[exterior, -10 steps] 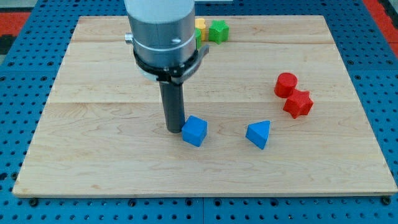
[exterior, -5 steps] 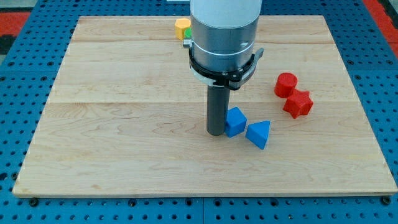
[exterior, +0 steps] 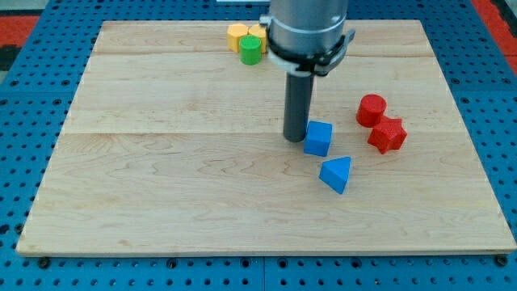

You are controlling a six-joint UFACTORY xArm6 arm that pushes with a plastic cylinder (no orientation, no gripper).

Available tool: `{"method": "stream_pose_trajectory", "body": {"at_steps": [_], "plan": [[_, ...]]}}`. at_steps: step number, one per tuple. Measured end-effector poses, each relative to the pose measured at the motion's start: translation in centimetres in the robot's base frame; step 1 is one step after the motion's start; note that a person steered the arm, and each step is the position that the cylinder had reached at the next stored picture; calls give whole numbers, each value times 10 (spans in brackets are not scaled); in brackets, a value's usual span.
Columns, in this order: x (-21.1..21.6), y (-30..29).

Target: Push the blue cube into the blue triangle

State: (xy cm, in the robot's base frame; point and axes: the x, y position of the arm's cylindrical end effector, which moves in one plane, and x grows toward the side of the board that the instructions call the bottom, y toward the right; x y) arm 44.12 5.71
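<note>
My tip [exterior: 296, 139] touches blue cube [exterior: 318, 138] left side, blue triangle [exterior: 336, 174] apex pointing down-right; no claw.

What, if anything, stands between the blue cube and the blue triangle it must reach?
Nothing visible does. The blue cube sits just above the blue triangle, with only a narrow strip of bare board between them. My tip is against the cube's left side.

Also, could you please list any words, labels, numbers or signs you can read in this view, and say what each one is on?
None: no text shows on the wooden board, the blue cube, the blue triangle, the red blocks, or the arm above my tip.
</note>
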Motion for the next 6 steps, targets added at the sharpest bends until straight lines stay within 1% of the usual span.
{"method": "stream_pose_trajectory", "body": {"at_steps": [1,2,3,4,5,6], "plan": [[8,7],[67,-25],[128,-10],[137,46],[106,48],[65,55]]}}
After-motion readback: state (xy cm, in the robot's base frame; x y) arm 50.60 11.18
